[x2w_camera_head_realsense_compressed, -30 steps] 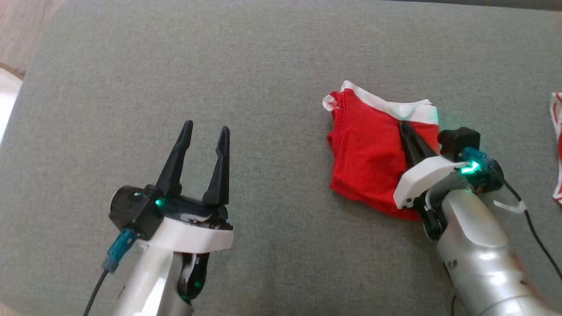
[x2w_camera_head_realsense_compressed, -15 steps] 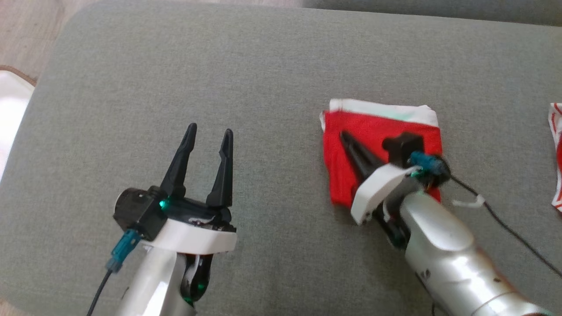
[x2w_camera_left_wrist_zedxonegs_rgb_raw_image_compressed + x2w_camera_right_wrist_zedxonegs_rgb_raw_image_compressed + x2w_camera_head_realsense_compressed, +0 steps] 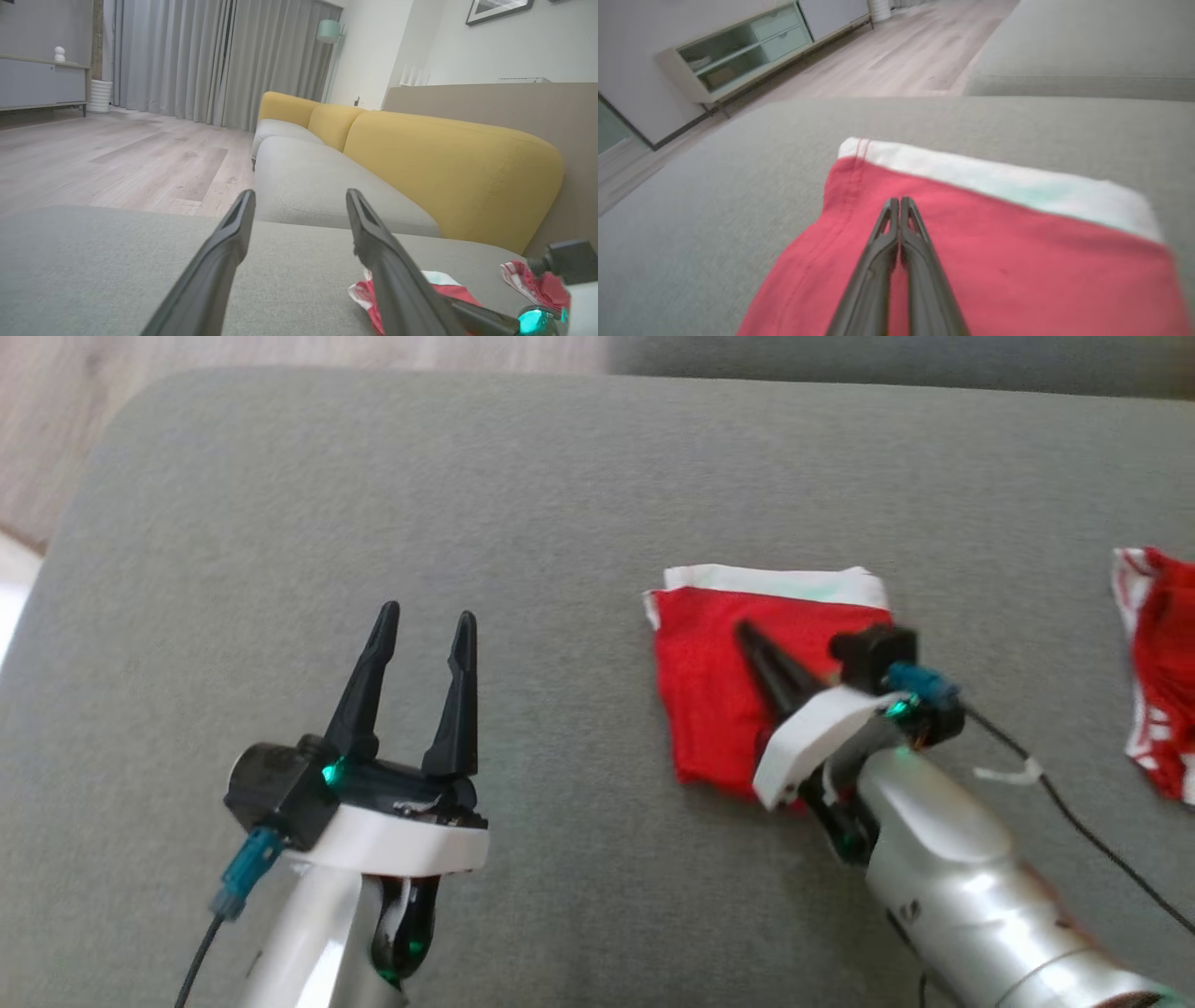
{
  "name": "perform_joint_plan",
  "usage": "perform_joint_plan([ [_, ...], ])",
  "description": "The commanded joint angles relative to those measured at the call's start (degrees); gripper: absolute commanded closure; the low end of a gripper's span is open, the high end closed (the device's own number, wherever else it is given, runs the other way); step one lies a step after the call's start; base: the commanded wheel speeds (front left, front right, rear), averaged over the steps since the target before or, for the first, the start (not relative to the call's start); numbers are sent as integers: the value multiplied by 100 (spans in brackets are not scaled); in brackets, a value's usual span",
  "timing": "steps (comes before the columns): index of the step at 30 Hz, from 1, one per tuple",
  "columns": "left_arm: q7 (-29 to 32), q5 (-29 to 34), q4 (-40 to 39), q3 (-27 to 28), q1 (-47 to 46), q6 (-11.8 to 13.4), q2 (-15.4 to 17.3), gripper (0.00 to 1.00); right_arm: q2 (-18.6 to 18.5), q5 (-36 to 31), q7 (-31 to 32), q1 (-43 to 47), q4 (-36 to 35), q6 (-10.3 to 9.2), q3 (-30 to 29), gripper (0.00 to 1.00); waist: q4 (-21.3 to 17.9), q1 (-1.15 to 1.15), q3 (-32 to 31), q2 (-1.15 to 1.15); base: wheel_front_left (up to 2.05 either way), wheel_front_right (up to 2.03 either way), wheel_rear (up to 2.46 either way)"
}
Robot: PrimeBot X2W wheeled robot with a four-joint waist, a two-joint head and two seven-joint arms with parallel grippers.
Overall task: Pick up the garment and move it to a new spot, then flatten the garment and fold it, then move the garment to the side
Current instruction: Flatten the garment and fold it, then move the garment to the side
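Currently | my right gripper (image 3: pixel 744 631): clenched, empty, lying over the folded red garment (image 3: pixel 702 691) | my left gripper (image 3: pixel 425 613): spread, at garment's 9 o'clock, over grey cushion (image 3: pixel 560 476)

Light: soft, even daylight is washing over the grey cushion (image 3: pixel 560 476), bright all round
Shadows: only faint, soft ones are lying beside the right forearm (image 3: pixel 943 859)
Glare: sheen is flashing off that silver forearm
Tint: green glow is falling on the garment (image 3: pixel 1017 261) along its white band
Blur: right wrist view is smearing towards its edges, head view is running slightly soft
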Motion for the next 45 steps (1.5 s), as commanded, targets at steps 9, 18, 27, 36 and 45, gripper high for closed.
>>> perform_joint_plan([
  [9, -29, 106, -261, 433, 106, 27, 24, 0, 57, -983, -119, 584, -1927, -5, -2051, 0, -772, 0, -421, 0, 0, 0, 0],
  [18, -29, 163, -246, 567, 284, 14, 24, 0, 74, -1694, -120, 1802, -3023, -5, -3021, 0, -1157, 0, -616, 0, 0, 0, 0],
  [27, -29, 148, -236, 781, 513, 6, 24, 0, 77, -1573, -120, 2517, -3479, -5, -3009, 0, -1257, 0, -729, 0, 0, 0, 0],
  [36, -29, 182, -235, 699, 524, -7, 24, 0, 78, -1550, -120, 2477, -3464, -5, -3030, 0, -1140, 0, -689, 0, 0, 0, 0],
  [45, -29, 142, -221, 508, 386, -20, 24, 0, 78, -1573, 304, 2079, -3100, -5, -2737, 0, -799, 0, -404, 0, 0, 0, 0],
])
